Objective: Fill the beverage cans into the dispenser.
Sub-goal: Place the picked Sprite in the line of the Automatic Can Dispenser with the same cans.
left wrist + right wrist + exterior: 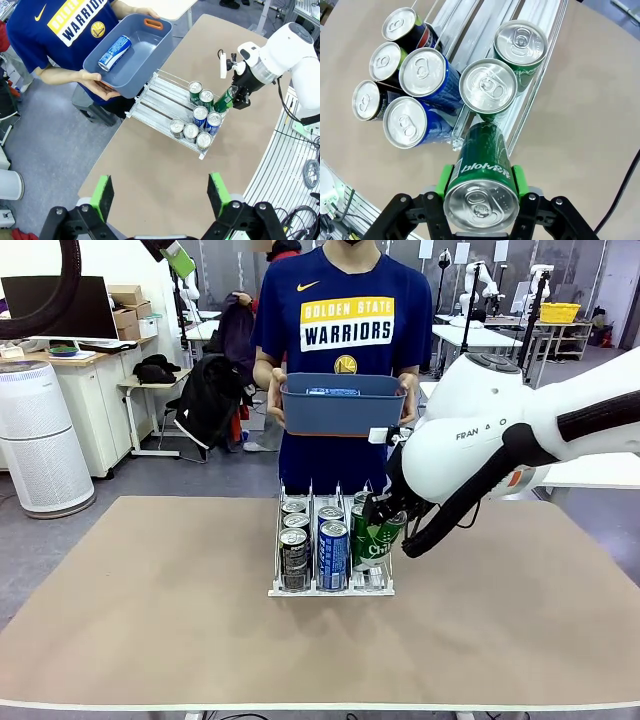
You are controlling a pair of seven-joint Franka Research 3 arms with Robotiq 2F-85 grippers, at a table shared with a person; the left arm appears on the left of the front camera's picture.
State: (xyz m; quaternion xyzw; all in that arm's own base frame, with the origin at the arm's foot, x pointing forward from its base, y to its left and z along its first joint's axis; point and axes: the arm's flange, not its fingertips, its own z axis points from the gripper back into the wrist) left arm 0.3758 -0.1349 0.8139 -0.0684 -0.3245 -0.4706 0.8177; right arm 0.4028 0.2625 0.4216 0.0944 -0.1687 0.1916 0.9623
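Right hand (481,182) clamps a green can (374,538), tilted (presumably to feed it in) over the dispenser (372,587) lane at 3 o'clock, where two green cans (488,86) stand; left hand (160,195) hangs wide open, empty.

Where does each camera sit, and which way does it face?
Front view: robot's side of the tan table, facing the person holding a dark blue plastic tub; white right arm enters at right.
Left wrist view: high up, looking down on the table past the open left gripper.
Right wrist view: above the clear-and-white plastic dispenser rack, past the right gripper shut on a green aluminium can.
Shared: that rack and can.
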